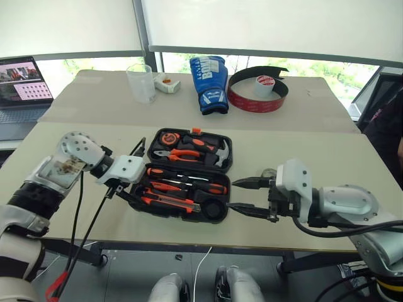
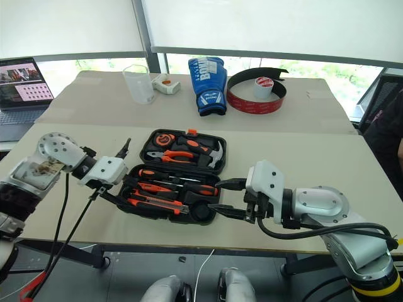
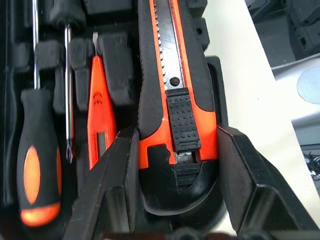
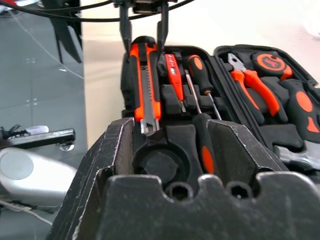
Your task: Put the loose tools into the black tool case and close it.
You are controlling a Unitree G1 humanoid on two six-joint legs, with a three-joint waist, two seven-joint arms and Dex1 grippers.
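1. Head views: the black tool case [image 1: 189, 173], a textured plastic clamshell, lies open on the beige table [image 1: 302, 151]. Its far half holds pliers [image 1: 179, 154], a hammer [image 1: 217, 154] and a tape measure [image 1: 169, 138]. The left gripper [image 1: 126, 189] is at its 9 o'clock, the right gripper [image 1: 242, 196] at 3 o'clock, jaws spread, empty.
2. Left wrist view: the ribbed orange-and-black utility knife [image 3: 172, 100] sits in its moulded recess, between the left fingers [image 3: 112, 190], which flank its butt; contact unclear. Beside it lie a thin orange screwdriver [image 3: 100, 117] and a black-and-orange screwdriver [image 3: 37, 160].
3. Right wrist view: a round recess [image 4: 160, 165] lies between the spread fingers [image 4: 112, 165].
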